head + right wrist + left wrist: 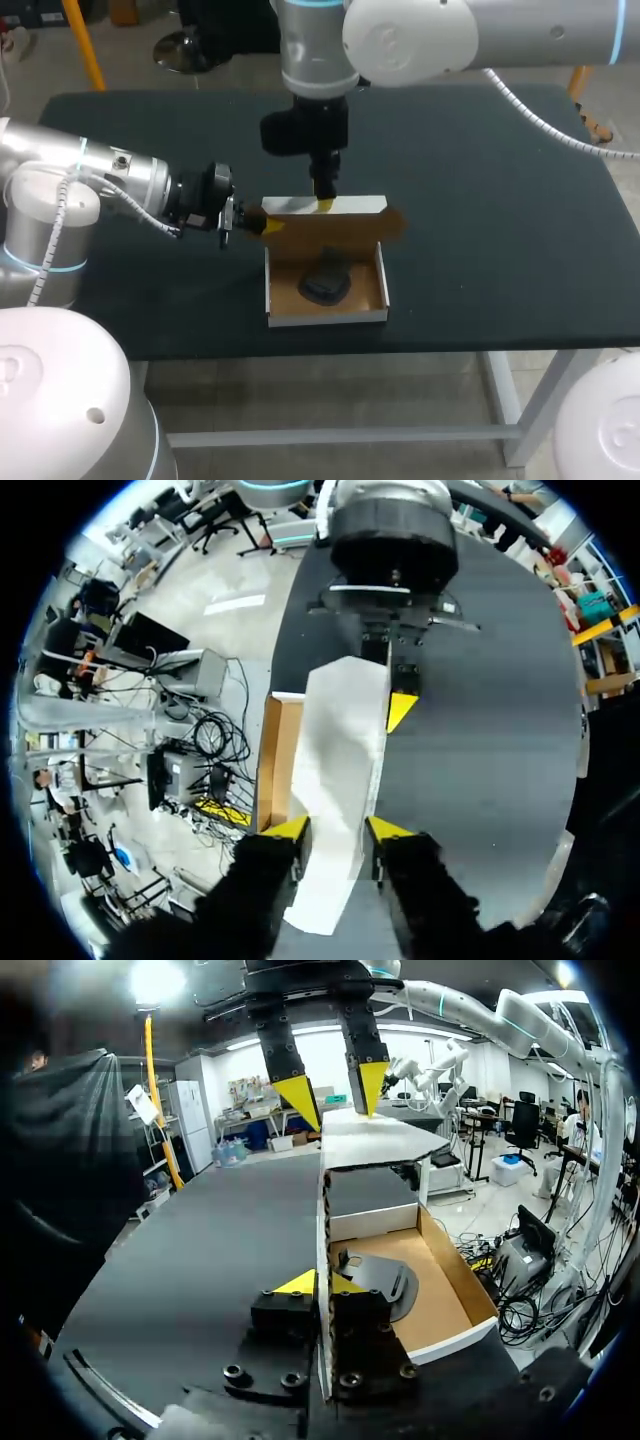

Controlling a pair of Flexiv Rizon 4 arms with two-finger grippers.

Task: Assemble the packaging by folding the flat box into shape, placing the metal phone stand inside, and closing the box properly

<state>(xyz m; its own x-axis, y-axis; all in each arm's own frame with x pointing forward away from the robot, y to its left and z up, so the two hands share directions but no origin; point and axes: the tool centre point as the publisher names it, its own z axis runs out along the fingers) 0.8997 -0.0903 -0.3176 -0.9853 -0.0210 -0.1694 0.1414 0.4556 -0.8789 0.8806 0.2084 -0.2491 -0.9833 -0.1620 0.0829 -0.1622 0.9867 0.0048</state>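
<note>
The box (327,317) sits open near the middle of the desk's (500,220) front edge. The dark metal phone stand (325,280) lies flat on its brown floor, and the white lid (362,206) stands up along the wall facing the desk's rear edge. The left end effector (322,1282) is narrow, pinching the left edge of the raised lid. The right end effector (338,828) hangs over the lid's free edge, its fingers apart and straddling the panel without clamping it. The cardboard looks light and stiff only along its creases. It would likely buckle or slide if pushed mid-panel, so the lid is best pressed near its free edge while the pinched left edge anchors the box. The stand looks heavy enough to stay put and low enough to clear the closing lid. Open desk lies to the right and rear of the box, but there is little room before the front edge, so a forward push risks shoving the box off.
</note>
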